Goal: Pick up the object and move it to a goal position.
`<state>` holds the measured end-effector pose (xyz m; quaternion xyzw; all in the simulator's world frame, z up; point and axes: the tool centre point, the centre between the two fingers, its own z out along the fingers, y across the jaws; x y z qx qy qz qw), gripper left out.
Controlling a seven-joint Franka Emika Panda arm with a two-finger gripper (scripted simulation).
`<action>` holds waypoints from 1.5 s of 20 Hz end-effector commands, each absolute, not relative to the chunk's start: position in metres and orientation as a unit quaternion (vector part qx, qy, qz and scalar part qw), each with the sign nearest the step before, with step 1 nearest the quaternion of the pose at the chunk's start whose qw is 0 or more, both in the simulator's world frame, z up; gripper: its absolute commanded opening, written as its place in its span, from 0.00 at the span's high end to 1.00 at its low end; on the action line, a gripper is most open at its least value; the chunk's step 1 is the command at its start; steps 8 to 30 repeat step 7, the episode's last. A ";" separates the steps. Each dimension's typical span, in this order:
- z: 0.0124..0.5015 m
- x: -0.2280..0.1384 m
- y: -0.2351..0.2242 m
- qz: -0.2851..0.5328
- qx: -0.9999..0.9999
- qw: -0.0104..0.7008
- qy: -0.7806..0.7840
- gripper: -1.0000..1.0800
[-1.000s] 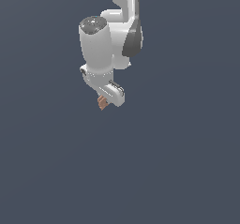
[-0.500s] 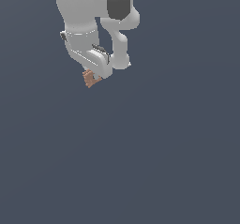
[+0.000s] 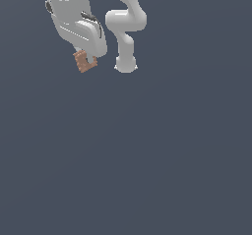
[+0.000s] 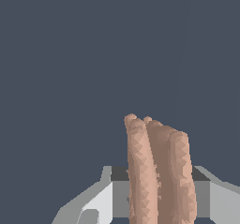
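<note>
upper left of the exterior view: the white gripper (image 3: pixel 87 61) was clamped on the reddish-brown ridged object (image 3: pixel 83 62), held aloft; the arm's base (image 3: pixel 126 64) stood beside it.

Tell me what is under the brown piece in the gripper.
Beneath the brown piece, clamped in the gripper, only plain dark grey ground shows. The gripper body covers the piece's upper part, and no goal marker is visible.

open room surrounds the gripper (image 3: pixel 87 61); only the arm's base (image 3: pixel 126 64) stands near.
</note>
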<state>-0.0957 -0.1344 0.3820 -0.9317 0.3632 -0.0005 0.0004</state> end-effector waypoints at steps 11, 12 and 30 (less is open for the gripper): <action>0.400 -0.099 -0.141 0.000 -0.932 0.000 0.362 1.00; 0.400 -0.099 -0.141 0.000 -0.932 0.000 0.362 1.00; 0.400 -0.099 -0.141 0.000 -0.932 0.000 0.362 1.00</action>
